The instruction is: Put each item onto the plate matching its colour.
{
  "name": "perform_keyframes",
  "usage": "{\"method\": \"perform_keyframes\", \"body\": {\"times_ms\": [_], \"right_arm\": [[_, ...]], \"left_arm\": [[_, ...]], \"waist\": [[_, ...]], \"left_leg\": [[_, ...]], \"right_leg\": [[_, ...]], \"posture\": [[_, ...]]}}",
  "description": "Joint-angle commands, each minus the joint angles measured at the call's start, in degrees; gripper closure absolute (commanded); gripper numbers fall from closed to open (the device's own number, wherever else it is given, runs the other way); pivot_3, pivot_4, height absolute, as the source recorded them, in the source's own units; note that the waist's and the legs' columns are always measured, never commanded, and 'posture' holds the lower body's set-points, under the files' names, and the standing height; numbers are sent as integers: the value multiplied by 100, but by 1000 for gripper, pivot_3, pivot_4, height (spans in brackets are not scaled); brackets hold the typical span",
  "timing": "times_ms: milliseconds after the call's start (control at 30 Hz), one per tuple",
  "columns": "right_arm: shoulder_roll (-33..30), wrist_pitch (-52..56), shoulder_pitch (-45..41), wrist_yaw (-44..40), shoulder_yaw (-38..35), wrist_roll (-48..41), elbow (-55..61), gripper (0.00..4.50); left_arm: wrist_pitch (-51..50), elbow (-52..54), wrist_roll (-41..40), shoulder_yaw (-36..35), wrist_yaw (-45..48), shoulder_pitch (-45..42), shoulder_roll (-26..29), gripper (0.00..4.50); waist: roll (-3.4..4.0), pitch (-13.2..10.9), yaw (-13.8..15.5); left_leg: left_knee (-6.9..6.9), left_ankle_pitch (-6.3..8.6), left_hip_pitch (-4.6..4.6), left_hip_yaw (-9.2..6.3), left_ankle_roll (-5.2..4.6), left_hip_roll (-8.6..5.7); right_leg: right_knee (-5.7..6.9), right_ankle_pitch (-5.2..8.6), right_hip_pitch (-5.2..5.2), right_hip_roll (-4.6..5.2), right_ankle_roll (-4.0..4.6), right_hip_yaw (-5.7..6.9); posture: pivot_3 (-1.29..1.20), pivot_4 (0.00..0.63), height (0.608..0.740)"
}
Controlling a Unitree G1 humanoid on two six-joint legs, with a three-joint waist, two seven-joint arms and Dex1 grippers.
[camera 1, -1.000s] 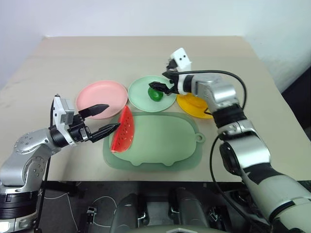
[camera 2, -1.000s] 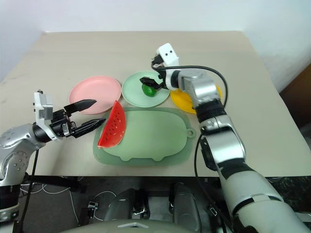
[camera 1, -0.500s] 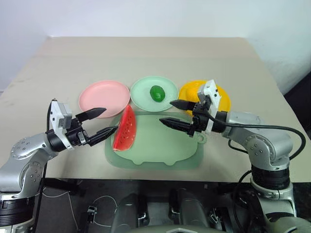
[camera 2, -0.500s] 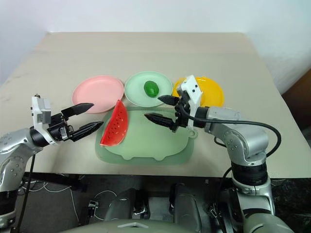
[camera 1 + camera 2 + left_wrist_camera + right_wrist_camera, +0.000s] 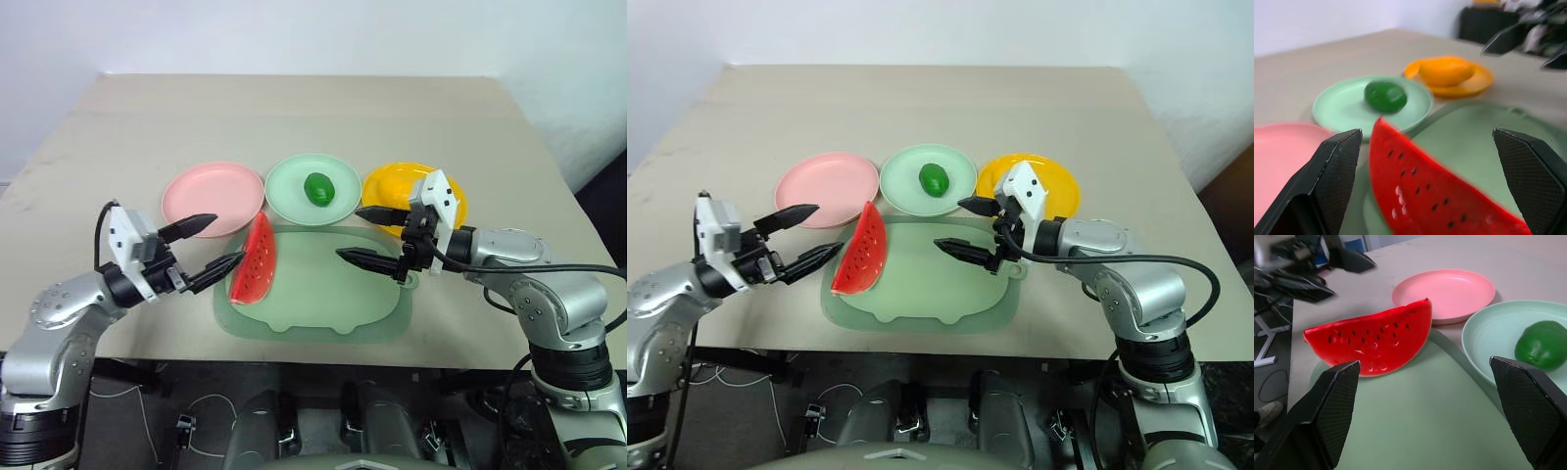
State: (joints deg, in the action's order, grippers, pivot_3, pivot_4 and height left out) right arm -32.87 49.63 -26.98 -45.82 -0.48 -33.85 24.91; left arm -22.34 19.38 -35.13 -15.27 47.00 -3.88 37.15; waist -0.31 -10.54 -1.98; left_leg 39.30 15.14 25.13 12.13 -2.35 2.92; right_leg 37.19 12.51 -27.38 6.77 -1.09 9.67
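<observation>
The red watermelon wedge (image 5: pixel 255 262) lies on the left edge of the pale green mat (image 5: pixel 323 308), just in front of the pink plate (image 5: pixel 213 192). My left gripper (image 5: pixel 227 240) is open beside the wedge's left side, apart from it. A small round green fruit (image 5: pixel 317 188) rests on the mint green plate (image 5: pixel 294 201). The oblong yellow fruit (image 5: pixel 1444 71) lies on the yellow plate (image 5: pixel 1476 84). My right gripper (image 5: pixel 348 233) hangs open and empty over the right part of the mat, in front of the yellow plate (image 5: pixel 1058 186).
All three plates stand in a row across the middle of the beige table (image 5: pixel 294 108). The mat has a small tab (image 5: pixel 404 279) on its right side, under my right gripper. Bare tabletop stretches behind the plates and at both sides.
My right gripper has drawn back from the green plate to above the mat's right side, and the green fruit stays on that plate. The left gripper has hardly moved.
</observation>
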Motion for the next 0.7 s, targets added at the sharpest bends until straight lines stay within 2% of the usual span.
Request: {"method": "perform_keyframes", "body": {"times_ms": [33, 67, 233, 367, 500, 700], "right_arm": [[3, -54, -119, 117, 13, -53, 126, 16], [19, -33, -144, 165, 33, -48, 123, 16], [2, -44, -157, 239, 69, -70, 82, 16], [-53, -92, -192, 179, 151, -32, -11, 16], [-37, -228, -216, 180, 215, 64, -74, 16], [16, -310, -168, 205, 173, 56, -94, 16]], "left_arm": [[-355, 573, 253, 169, -563, -79, 81, 0], [-419, 718, 423, 233, -743, -87, 124, 0], [-1160, 1237, 243, 198, -1179, -215, 295, 0], [-2638, 1654, 195, 390, -1963, -468, 557, 0], [-3679, 1965, -421, 354, -2515, -767, 186, 0], [-4704, 1687, -564, 534, -3240, -1418, -481, 0]], "waist": [[-2, 0, 9], [-2, 0, 15], [-2, 0, 85], [-3, 1, 129], [-6, 2, 143], [-8, 4, 139]], "left_leg": [[0, 0, 0, 0, 0, 0], [0, 0, 0, 0, 0, 0], [1, 0, -1, 0, 0, 0], [2, 0, 0, -3, 0, 1], [4, 0, -5, -4, 0, -1], [13, -1, -14, -6, -1, -2]], "right_leg": [[0, 0, 0, 0, 0, 0], [0, 0, 0, 0, 0, 0], [1, 0, 0, -1, 0, 0], [3, 0, 1, -2, 0, 0], [1, 0, 10, -2, -1, 1], [4, 0, 26, -4, -3, 1]], "posture": [[0, 150, 696], [0, 150, 696], [0, 150, 696], [0, 150, 696], [0, 150, 696], [0, 150, 696]]}}
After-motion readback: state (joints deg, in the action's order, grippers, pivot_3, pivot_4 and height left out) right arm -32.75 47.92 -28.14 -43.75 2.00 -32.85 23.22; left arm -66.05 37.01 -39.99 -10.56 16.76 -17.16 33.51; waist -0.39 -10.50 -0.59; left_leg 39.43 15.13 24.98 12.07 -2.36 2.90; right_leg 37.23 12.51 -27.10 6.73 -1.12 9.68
